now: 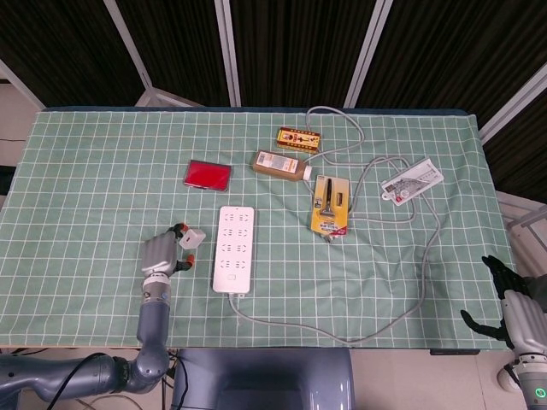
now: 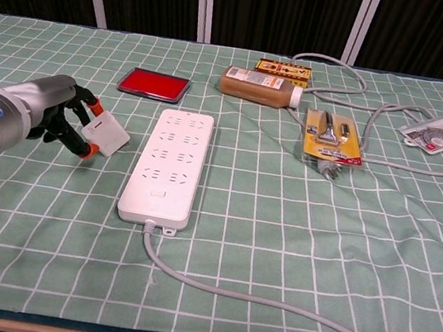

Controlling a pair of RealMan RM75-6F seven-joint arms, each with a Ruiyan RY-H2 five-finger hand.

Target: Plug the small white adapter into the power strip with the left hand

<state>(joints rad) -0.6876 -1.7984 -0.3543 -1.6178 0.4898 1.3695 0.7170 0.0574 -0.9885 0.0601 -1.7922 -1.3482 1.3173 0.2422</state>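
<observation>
Head view: the adapter (image 1: 192, 238) lies on the tablecloth (image 1: 85, 171) just left of the power strip (image 1: 234, 259). The left hand (image 1: 161, 254) brackets it, fingers apart; contact is unclear. The right hand (image 1: 513, 307) hangs spread and empty off the table.

Chest view: orange fingertips (image 2: 94, 103) sit at the adapter's (image 2: 107, 133) near edges. The hand should close squarely across opposite faces before lifting, or the adapter may twist.

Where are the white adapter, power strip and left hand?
white adapter (image 2: 106, 134), chest view, top face.
power strip (image 2: 168, 165), chest view, middle of its socket face.
left hand (image 2: 53, 106), chest view, back of the hand.
</observation>
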